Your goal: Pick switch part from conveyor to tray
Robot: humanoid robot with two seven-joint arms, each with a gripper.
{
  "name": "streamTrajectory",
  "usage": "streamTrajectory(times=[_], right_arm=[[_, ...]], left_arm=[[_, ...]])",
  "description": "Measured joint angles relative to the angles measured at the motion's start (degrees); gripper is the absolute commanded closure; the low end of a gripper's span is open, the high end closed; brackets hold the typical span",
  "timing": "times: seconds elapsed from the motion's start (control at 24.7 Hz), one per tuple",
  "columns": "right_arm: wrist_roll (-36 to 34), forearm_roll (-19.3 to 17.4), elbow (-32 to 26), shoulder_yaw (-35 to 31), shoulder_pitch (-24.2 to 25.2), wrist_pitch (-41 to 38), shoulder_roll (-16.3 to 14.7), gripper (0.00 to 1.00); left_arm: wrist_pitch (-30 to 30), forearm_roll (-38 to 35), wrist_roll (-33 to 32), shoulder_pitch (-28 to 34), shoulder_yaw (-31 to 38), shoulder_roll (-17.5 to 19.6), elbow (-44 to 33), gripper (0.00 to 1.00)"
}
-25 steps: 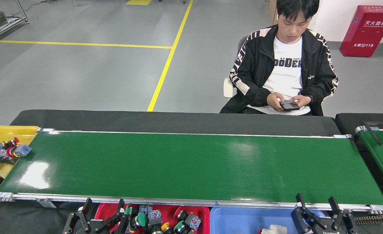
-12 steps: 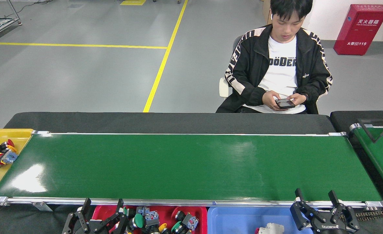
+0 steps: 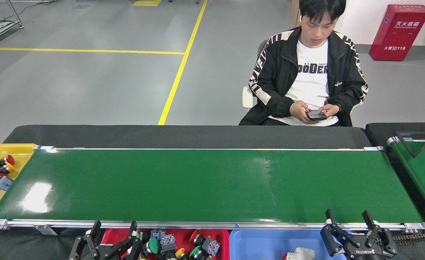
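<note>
Fingers of the left gripper [image 3: 113, 229] and right gripper [image 3: 348, 219] are spread, empty; between them, the red tray [image 3: 224, 234] and blue tray [image 3: 255, 242] are cut off, holding switch parts [image 3: 167, 243].

Glossy dark-green conveyor belt [image 3: 205, 184] with silver rails; yellow tray [image 3: 3, 148], red tray [image 3: 224, 236], blue tray [image 3: 255, 245]; black jacket [image 3: 275, 77] with white-striped sleeves.
</note>
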Motion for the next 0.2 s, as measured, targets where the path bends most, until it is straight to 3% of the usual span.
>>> streamTrajectory(times=[0.2], right_arm=[[0.0, -3.6, 0.0, -0.1, 0.0, -0.2, -2.7, 0.02]], left_arm=[[-0.2, 0.0, 0.0, -0.2, 0.3, 0.0, 0.0, 0.0]])
